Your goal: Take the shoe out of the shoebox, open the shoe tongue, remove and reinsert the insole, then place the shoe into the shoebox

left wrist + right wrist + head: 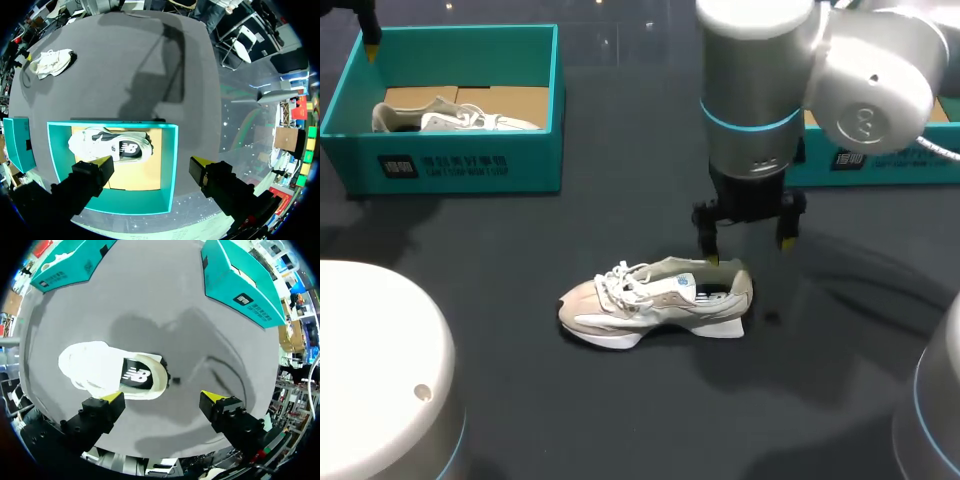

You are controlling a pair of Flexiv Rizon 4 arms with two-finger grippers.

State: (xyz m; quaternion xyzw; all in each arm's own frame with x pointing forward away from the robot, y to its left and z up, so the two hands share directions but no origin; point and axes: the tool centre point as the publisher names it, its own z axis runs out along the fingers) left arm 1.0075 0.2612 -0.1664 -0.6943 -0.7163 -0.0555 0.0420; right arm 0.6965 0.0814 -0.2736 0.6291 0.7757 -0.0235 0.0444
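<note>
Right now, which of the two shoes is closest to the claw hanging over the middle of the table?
The beige shoe standing on the bare table, just under the right gripper. The other shoe sits apart, inside the teal shoebox.

The gripper (152,164) hangs over the teal box (173,160), fingers spread wide (one above the box's inside, the other past its wall). A white shoe (112,147) lies inside. A second shoe (50,62) sits far off on the grey table (150,65).

Robot arms, silver and black.
Right arm (755,80): silver casing, pale blue joint ring; right claw (164,397) and left claw (152,162): black blocky fingers, yellow tips.
</note>
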